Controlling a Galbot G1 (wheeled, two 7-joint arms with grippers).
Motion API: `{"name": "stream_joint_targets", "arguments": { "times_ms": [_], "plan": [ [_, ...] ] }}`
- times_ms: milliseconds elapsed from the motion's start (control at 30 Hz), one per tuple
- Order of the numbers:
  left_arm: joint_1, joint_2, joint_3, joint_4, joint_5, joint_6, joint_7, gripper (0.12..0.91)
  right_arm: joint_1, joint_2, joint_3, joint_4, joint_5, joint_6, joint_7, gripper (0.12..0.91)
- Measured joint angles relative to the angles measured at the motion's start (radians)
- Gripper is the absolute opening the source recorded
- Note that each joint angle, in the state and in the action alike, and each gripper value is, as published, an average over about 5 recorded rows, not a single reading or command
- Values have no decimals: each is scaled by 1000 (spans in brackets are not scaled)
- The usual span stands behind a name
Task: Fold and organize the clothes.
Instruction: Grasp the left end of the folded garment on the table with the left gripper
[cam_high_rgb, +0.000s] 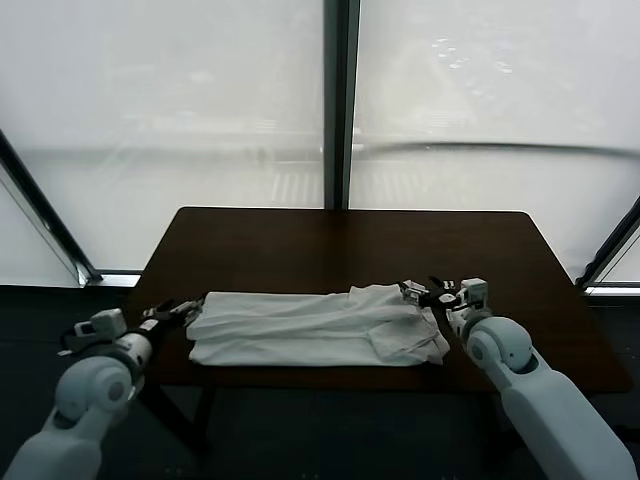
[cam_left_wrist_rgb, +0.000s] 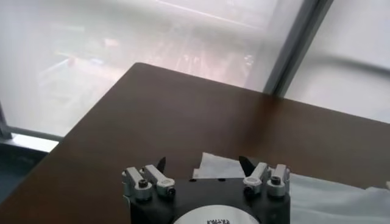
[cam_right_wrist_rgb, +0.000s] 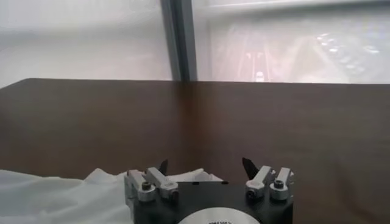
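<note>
T-shirt (cam_high_rgb: 315, 327): pale grey-white, lying on the near half of the table as a long, flat, folded band running left to right; only plain cloth faces you.
T-shirt, right end: you see a raised fold of cloth just beside the right gripper; in the right wrist view the cloth (cam_right_wrist_rgb: 67, 193) bunches below and beside the fingers.
T-shirt, left end: a corner (cam_left_wrist_rgb: 214, 166) lies between the left gripper's fingertips in the left wrist view.
Table (cam_high_rgb: 300, 245): dark brown wood, rectangular, set before a frosted window.
Left gripper (cam_high_rgb: 180, 309): at the shirt's left edge, low over the table's near left corner; you see its two dark fingertips (cam_left_wrist_rgb: 160, 164) spread wide apart, nothing clamped between them.
Right gripper (cam_high_rgb: 428, 291): at the shirt's right end, close over the raised fold; its fingertips (cam_right_wrist_rgb: 248, 166) stand apart in the wrist view, and you cannot tell whether cloth is caught between them.
Window post (cam_high_rgb: 338, 100): dark upright bar behind the table, centred between the two pale panes.
</note>
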Motion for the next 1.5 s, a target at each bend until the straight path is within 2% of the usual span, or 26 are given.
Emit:
{"name": "stream_joint_targets", "arguments": {
  "times_ms": [300, 467, 667, 767, 867, 933, 1033, 1133, 1500],
  "plan": [
    [-24, -16, 37, 45, -6, 16, 6, 895, 11, 13, -27, -36, -13, -5, -5, 351],
    [-25, -17, 42, 50, -5, 15, 9, 789, 14, 18, -35, -42, -19, -5, -5, 310],
    [-36, -17, 51, 69, 9, 8, 24, 721, 16, 17, -36, -44, -20, -5, -6, 283],
    [-45, -19, 58, 81, 19, 4, 30, 664, 16, 16, -36, -46, -20, -5, -7, 245],
    [-52, -19, 63, 87, 21, 3, 31, 544, 15, 15, -36, -47, -20, -4, -7, 175],
    [-53, -19, 66, 88, 21, 3, 32, 420, 14, 15, -36, -48, -21, -4, -7, 142],
    [-54, -18, 69, 84, 21, 5, 33, 249, 13, 15, -36, -48, -24, -2, -7, 140],
    [-57, -18, 72, 79, 23, 5, 34, 160, 15, 15, -38, -49, -27, 0, -7, 140],
    [-106, -35, 84, 123, 34, -23, 42, 153, 17, 25, -39, -63, -38, 30, -7, 140]
  ]
}}
